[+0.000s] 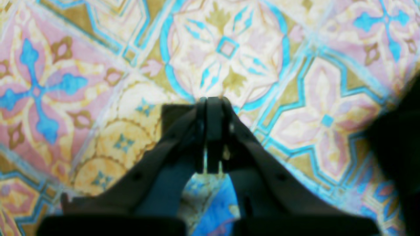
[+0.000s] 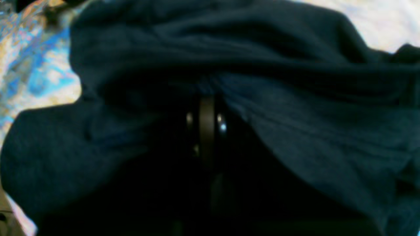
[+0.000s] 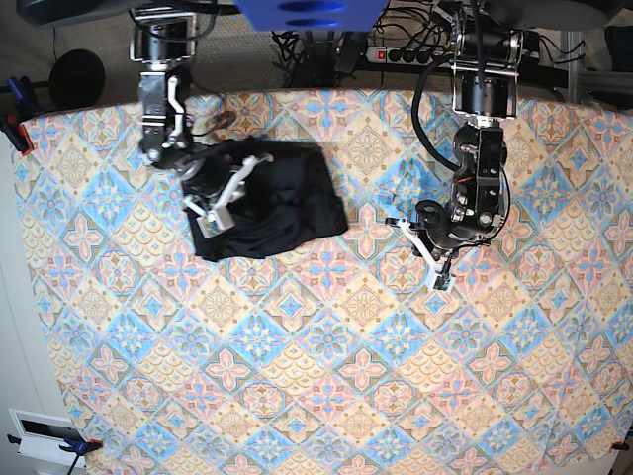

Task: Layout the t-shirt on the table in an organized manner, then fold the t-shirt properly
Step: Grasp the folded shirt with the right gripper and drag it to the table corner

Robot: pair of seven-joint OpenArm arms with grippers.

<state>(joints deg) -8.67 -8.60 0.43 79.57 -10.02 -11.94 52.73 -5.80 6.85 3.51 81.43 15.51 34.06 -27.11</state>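
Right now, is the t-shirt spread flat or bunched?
Bunched: the t-shirt lies as a creased heap on the table.

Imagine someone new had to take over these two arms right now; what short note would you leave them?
Left tool: shut, holding nothing, hovering above the pastel tile-patterned table, apart from the shirt.
Right tool: shut, buried in the plain black soft-fabric t-shirt; whether it actually pinches fabric cannot be told.
Shirt: a crumpled bundle near the table's far edge, on the right arm's side.
Done: nothing visible; the shirt is neither spread flat nor folded.
Left: spread it flat with sleeves out, then fold it.
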